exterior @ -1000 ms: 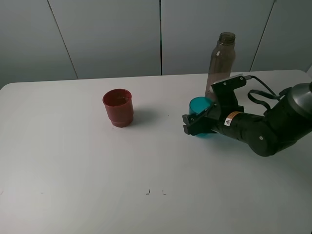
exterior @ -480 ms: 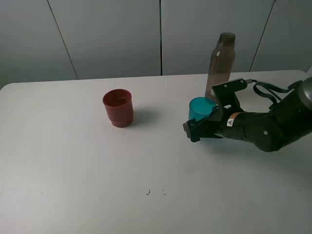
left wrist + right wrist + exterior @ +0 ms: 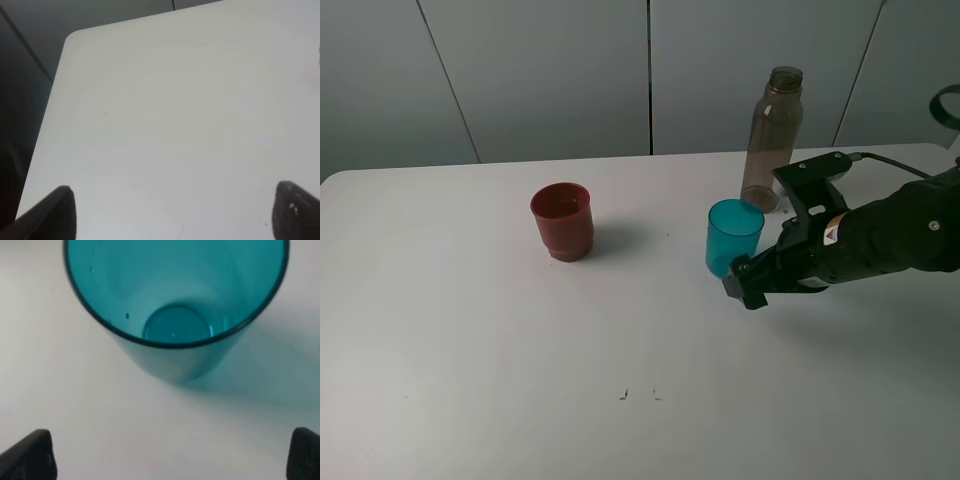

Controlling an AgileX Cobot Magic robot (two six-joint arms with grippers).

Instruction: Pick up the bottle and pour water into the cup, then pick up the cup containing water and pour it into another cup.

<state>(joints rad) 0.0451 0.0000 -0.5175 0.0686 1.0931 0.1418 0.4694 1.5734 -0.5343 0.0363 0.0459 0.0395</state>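
Note:
The teal translucent cup (image 3: pixel 734 236) stands upright on the white table (image 3: pixel 470 350), right of the middle. My right gripper (image 3: pixel 745 278) sits just in front and to the right of it, open and off the cup. In the right wrist view the cup (image 3: pixel 176 305) lies ahead of the spread fingertips (image 3: pixel 30 456), and nothing is between them. I see only a few droplets inside it. The tall smoky bottle (image 3: pixel 772 138) stands uncapped behind the cup. The red-brown cup (image 3: pixel 562 221) stands to the left. My left gripper (image 3: pixel 175 215) hangs open over bare table.
Grey wall panels (image 3: pixel 550 70) close off the back of the table. The left wrist view shows the table's rounded corner (image 3: pixel 75 37) with dark floor beyond. Two small dark marks (image 3: pixel 640 394) lie near the table's front.
The right gripper opened, let go of the teal cup and drew back to the right. The cup now stands free on the table.

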